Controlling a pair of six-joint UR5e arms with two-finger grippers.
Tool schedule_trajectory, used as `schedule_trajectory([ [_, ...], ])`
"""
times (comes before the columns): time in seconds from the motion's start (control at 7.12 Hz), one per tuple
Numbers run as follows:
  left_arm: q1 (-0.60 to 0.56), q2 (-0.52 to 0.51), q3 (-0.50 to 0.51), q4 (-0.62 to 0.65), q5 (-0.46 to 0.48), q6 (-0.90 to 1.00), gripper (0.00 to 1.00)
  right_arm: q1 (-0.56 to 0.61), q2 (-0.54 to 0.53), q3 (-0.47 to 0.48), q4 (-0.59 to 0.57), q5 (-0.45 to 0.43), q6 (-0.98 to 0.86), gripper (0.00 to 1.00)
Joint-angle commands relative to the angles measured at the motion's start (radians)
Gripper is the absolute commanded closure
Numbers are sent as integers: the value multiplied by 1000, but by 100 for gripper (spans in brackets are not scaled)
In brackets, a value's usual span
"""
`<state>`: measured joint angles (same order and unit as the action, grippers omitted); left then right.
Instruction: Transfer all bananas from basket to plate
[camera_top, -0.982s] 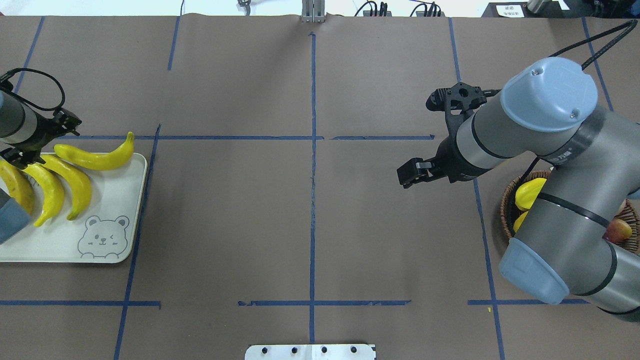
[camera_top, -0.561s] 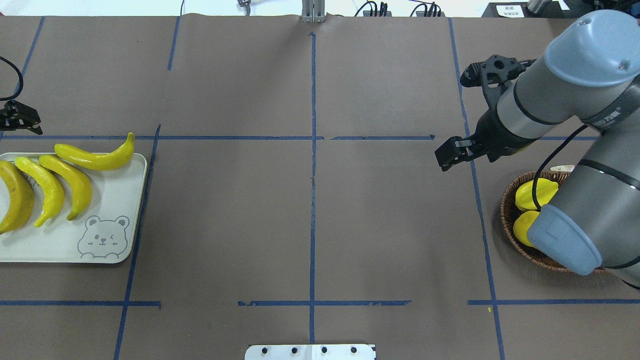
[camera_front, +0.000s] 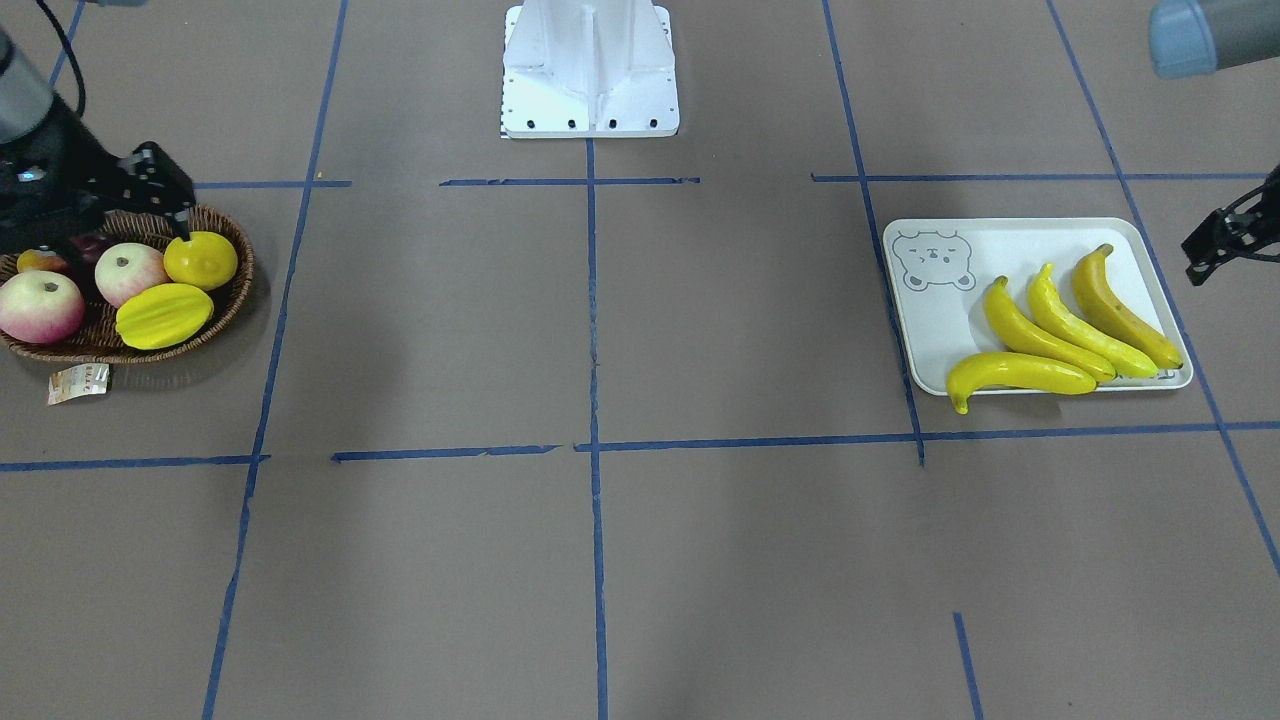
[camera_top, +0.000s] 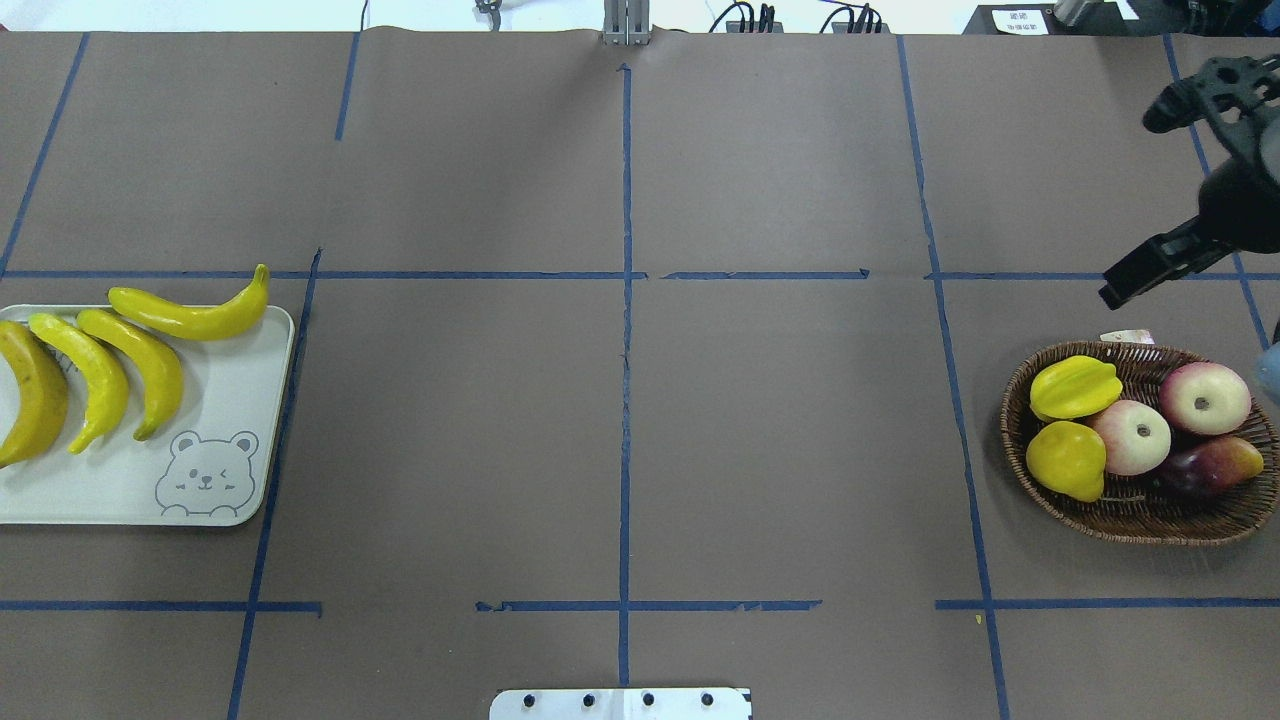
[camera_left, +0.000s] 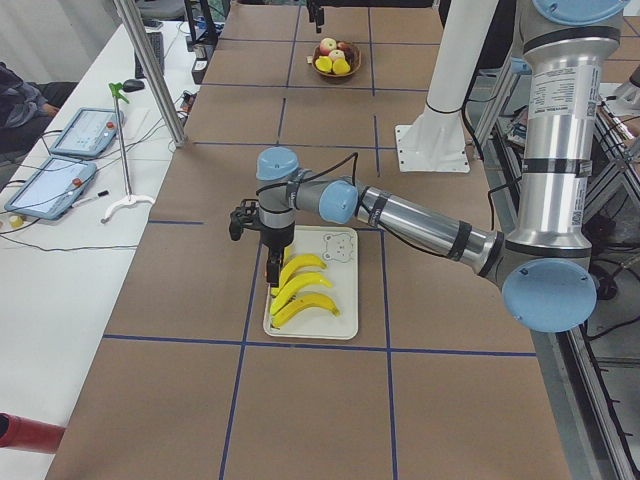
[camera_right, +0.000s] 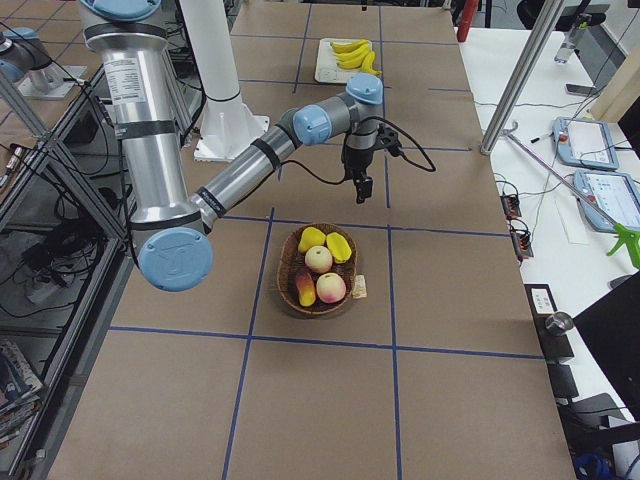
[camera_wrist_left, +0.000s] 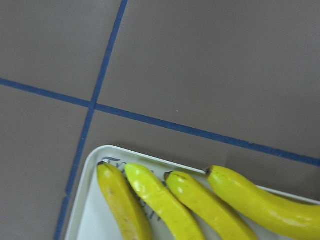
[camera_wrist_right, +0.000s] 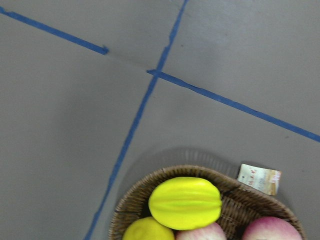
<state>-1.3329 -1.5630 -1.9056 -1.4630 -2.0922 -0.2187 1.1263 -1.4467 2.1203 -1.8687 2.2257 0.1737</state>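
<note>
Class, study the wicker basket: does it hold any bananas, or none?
None. The basket holds a starfruit, a lemon, apples and a reddish fruit; all four bananas lie on the plate.

Loose fruit and fixtures on the brown-papered table (camera_top: 780, 450).
A ridged starfruit (camera_top: 1073, 387), a lemon (camera_top: 1067, 460), a pink apple (camera_top: 1132, 437), a second apple (camera_top: 1204, 397) and a purplish-red fruit (camera_top: 1205, 466) lie clustered together at the overhead view's right; a paper tag (camera_top: 1126, 337) lies just beyond them. Blue tape lines (camera_top: 626, 300) grid the surface, and a white bolted plate (camera_top: 620, 703) sits at the near edge.
</note>
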Motion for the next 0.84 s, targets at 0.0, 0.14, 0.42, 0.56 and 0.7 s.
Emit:
schedule_trajectory([
  [0.0, -141, 29, 23, 99, -27, 308, 0, 151, -113, -28, -1, 60, -278, 1],
  [0.14, -185, 59, 63, 93, -111, 356, 0, 224, -157, -78, 3, 87, -419, 1],
  [0.42, -239, 142, 83, 53, -161, 409, 0, 324, -237, -198, 13, 112, -627, 1],
  [0.56, -241, 152, 83, 53, -161, 403, 0, 370, -256, -247, 13, 111, -625, 1],
  [0.7, -241, 155, 94, 52, -160, 401, 0, 418, -259, -303, 14, 111, -625, 1],
])
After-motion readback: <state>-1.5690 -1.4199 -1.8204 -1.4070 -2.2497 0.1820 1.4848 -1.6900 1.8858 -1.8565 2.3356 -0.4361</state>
